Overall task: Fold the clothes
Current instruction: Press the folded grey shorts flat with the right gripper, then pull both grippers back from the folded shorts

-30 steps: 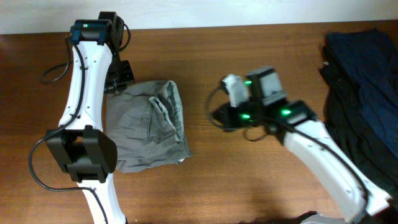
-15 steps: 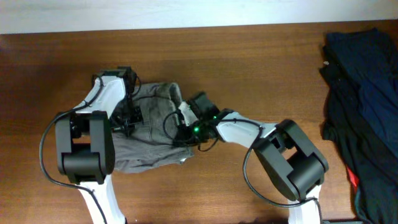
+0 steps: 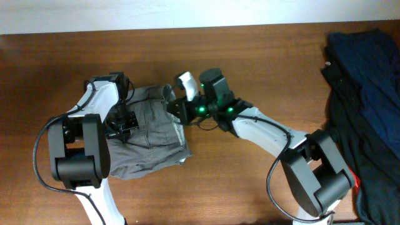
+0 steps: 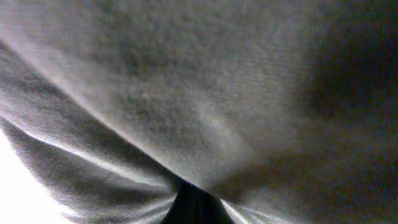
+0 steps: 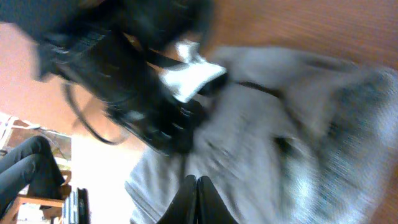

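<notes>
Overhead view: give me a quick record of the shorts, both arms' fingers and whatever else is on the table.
shorts: grey-olive, wrinkled, left of table centre
left fingers: shut, cloth bunched at their tips
right fingers: shut above the shorts' upper right edge; empty
other clothes: dark pile, far right edge
table: brown wood

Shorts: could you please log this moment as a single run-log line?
shorts: wrinkled, on table | left end effector: shut on shorts | right end effector: shut, empty, above shorts
</notes>
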